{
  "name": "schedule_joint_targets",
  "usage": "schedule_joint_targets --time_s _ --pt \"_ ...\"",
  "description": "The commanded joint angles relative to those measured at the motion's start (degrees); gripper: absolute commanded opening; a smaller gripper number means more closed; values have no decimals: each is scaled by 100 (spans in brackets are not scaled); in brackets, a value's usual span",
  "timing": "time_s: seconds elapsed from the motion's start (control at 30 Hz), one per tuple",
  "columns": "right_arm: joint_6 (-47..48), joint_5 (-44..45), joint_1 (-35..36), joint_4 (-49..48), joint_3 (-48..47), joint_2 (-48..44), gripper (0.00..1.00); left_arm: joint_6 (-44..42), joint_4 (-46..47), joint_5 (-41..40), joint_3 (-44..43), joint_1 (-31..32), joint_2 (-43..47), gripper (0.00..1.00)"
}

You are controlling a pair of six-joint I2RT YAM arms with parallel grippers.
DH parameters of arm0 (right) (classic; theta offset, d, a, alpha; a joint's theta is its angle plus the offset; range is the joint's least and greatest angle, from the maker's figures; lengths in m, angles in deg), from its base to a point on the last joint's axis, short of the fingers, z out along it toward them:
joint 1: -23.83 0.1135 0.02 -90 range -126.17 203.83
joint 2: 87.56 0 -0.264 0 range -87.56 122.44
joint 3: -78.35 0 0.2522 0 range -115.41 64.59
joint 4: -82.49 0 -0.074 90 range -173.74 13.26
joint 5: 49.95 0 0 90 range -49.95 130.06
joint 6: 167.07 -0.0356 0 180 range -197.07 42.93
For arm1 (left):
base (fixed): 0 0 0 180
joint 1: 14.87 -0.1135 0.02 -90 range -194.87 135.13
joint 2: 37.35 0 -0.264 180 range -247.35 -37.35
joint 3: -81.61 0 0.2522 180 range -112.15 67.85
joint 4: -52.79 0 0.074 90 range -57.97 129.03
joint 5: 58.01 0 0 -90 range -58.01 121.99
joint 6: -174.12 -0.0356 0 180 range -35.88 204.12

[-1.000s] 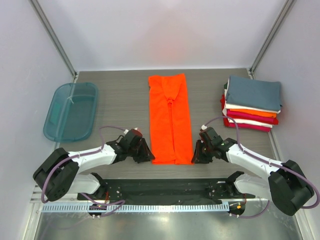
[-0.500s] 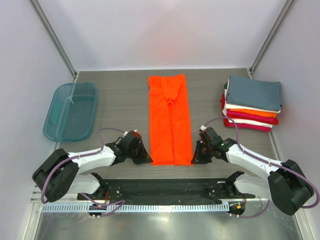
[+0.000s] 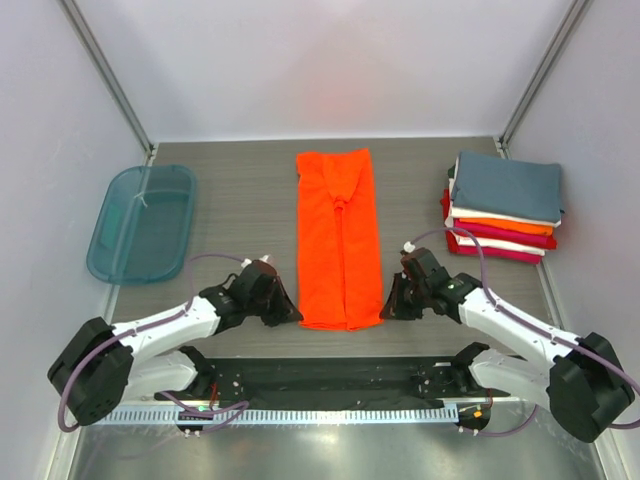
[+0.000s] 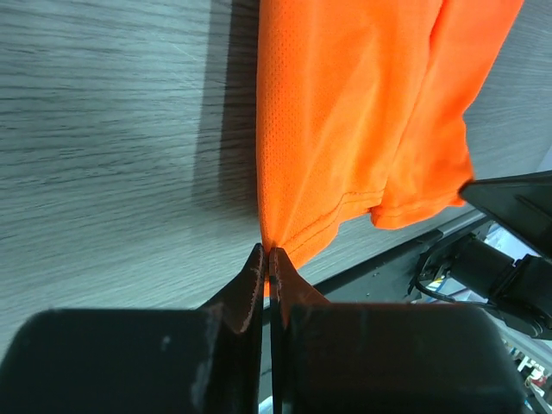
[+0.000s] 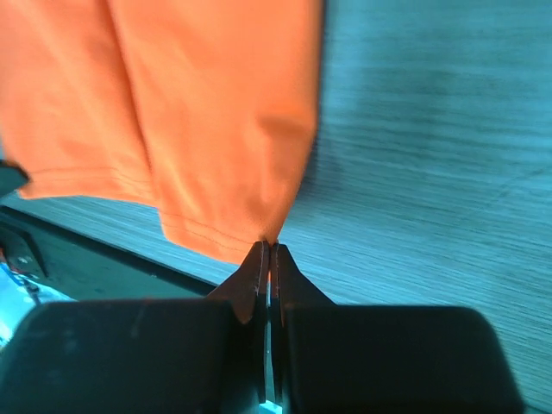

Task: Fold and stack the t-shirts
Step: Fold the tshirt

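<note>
A bright orange t-shirt (image 3: 340, 235), folded into a long narrow strip, lies down the middle of the table. My left gripper (image 3: 289, 317) is shut on its near left hem corner, with cloth (image 4: 345, 129) pinched between the jaws and lifted a little. My right gripper (image 3: 386, 311) is shut on the near right hem corner (image 5: 224, 147). A stack of folded t-shirts (image 3: 503, 206) sits at the right, slate blue-grey on top, with white, orange and crimson layers below.
A translucent teal plastic tub (image 3: 142, 222) sits at the far left. A black base plate (image 3: 340, 378) runs along the near table edge. Pale walls with metal frame posts close in the back and sides.
Both grippers have moved slightly away from the near edge with the hem corners. The shirt's near end has lifted and drawn in a little.
</note>
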Motion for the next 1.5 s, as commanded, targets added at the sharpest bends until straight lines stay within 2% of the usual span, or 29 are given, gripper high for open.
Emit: schedule_joint_targets --time_s 0.0,0.27,0.5,0.87,1.1,1.47 --pt "35 280 37 135 -626 -117 1 -146 -379 -182 -467 -98 156 0" --pt "387 957 10 179 -1846 865 1 -559 -556 124 -1303 -810 -336 0" --pt "686 1300 -437 161 -2753 1762 1 -516 -389 283 -2155 -1583 -1048 0" --pt "1125 555 -1518 100 -4115 3151 1 -296 -90 265 -3316 -2076 -2269 0" --pt "1292 281 -1756 82 -4836 4075 1 -366 -125 380 -4212 -2296 -3104 0" --pt "1398 -211 -2108 91 -5768 5051 1 -401 -116 731 -4960 -2560 -4010 0"
